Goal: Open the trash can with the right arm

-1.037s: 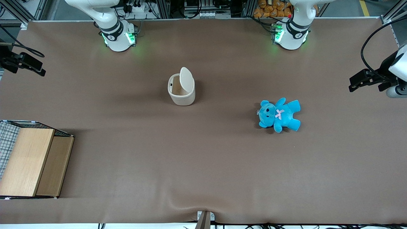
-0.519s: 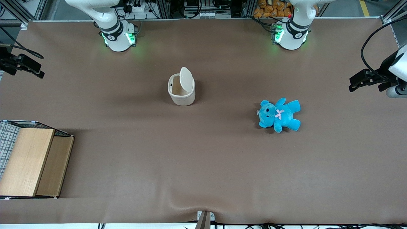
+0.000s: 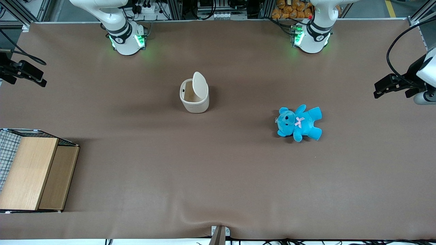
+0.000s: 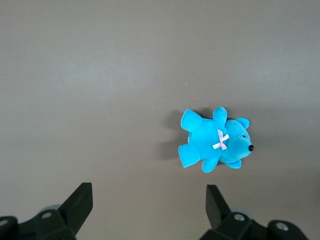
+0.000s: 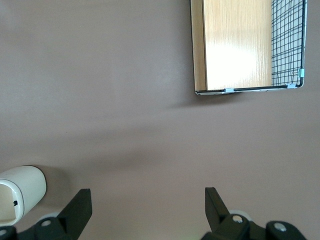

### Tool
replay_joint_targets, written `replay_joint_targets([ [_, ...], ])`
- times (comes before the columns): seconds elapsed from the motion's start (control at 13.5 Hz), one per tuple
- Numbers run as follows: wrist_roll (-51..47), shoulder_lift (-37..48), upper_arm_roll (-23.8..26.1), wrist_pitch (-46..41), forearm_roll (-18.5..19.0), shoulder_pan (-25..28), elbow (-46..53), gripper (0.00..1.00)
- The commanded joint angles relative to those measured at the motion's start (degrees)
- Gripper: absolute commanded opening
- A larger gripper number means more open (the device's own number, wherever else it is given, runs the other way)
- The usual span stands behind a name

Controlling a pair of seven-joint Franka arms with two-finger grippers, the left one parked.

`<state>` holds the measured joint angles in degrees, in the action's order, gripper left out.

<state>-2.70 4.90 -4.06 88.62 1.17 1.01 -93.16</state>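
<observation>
Front view has the trash can (image 3: 194, 97) sitting upright on the brown desk (image 3: 218, 170), about midway between the two ends, with its flip lid (image 3: 199, 85) standing up and the inside showing, so it's already open. Blue teddy (image 3: 299, 123) is lying on its back toward the parked arm's end, a bit nearer the front camera than the bin and well apart from it. Wooden box (image 3: 34, 173) with a wire grid side sits at the working arm's end, near the front edge of the desk.

The right arm's pincer (image 3: 22, 71) hangs up off the desk at the working arm's end, well away from the trash can and touching nothing. From the right wrist camera you can see its two fingers (image 5: 80, 205) spread wide with only bare desk between them, so it's holding nothing. That same view catches a bit of the trash can (image 5: 20, 192) just beside one finger, and the wooden box (image 5: 240, 45) well apart.
</observation>
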Motion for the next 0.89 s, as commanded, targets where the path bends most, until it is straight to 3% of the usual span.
replay_joint_targets([
  [0.0, 3.8, -0.8, 0.5, 0.2, 0.2, -1.0, 1.3, 1.00],
  [0.81, 5.9, -1.2, 0.5, -0.4, 0.2, -1.6, 1.2, 1.00],
])
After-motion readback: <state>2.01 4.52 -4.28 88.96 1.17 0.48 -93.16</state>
